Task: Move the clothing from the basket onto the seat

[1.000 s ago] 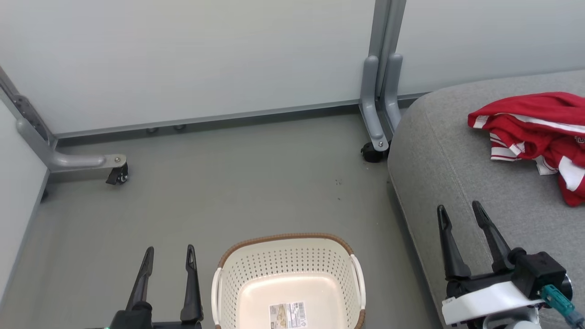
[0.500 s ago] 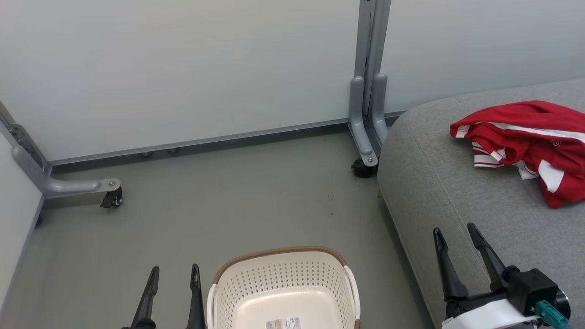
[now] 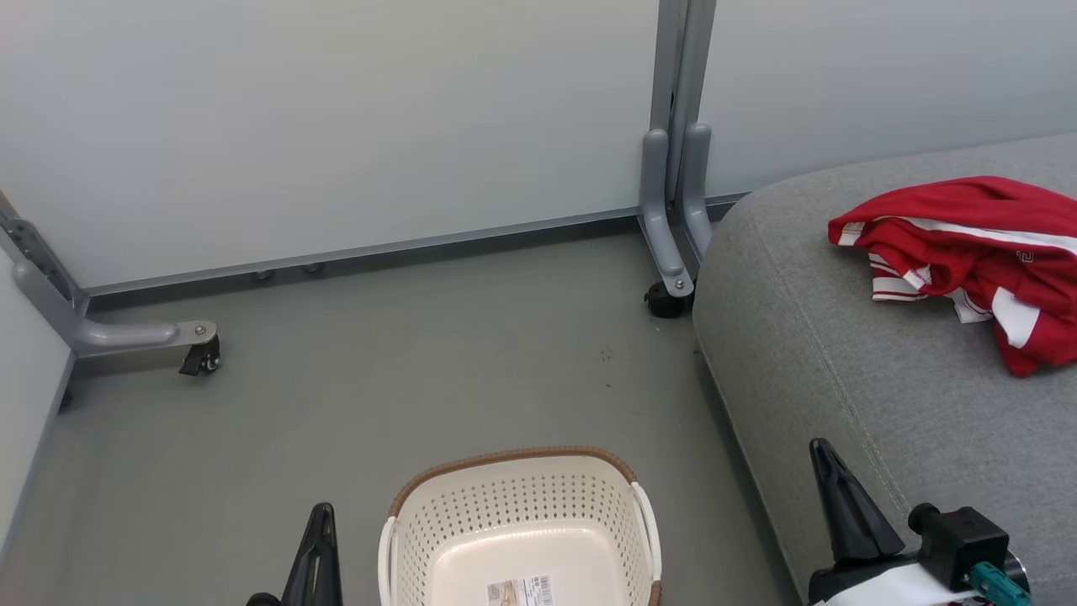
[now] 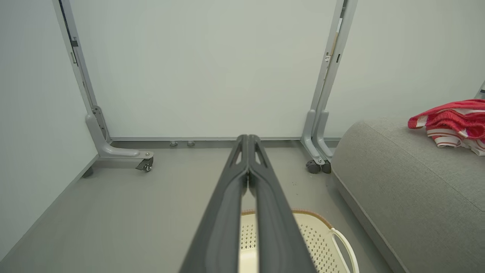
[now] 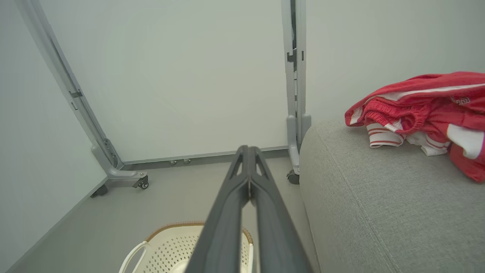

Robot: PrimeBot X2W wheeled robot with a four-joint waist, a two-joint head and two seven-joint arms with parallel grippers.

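Note:
The red clothing (image 3: 976, 252) with white parts and striped trim lies in a heap on the grey seat (image 3: 841, 353) at the right; the same heap of clothing (image 5: 420, 113) sits on the seat (image 5: 379, 212) in the right wrist view, and clothing (image 4: 451, 121) shows on the seat (image 4: 409, 189) in the left wrist view. The cream basket (image 3: 517, 530) with a brown rim stands on the floor at bottom centre, holding nothing but a label. My left gripper (image 3: 320, 526) is shut, left of the basket. My right gripper (image 3: 829, 463) is shut over the seat's front corner, holding nothing.
Grey floor (image 3: 379, 379) stretches ahead to pale partition panels. A panel foot with a caster (image 3: 198, 358) stands at the left, and another caster (image 3: 665, 299) sits beside the seat's far corner.
Both grippers have gone from open to shut on nothing. The camera shifted a little, so the whole picture moved; the clothing and basket stay where they were.

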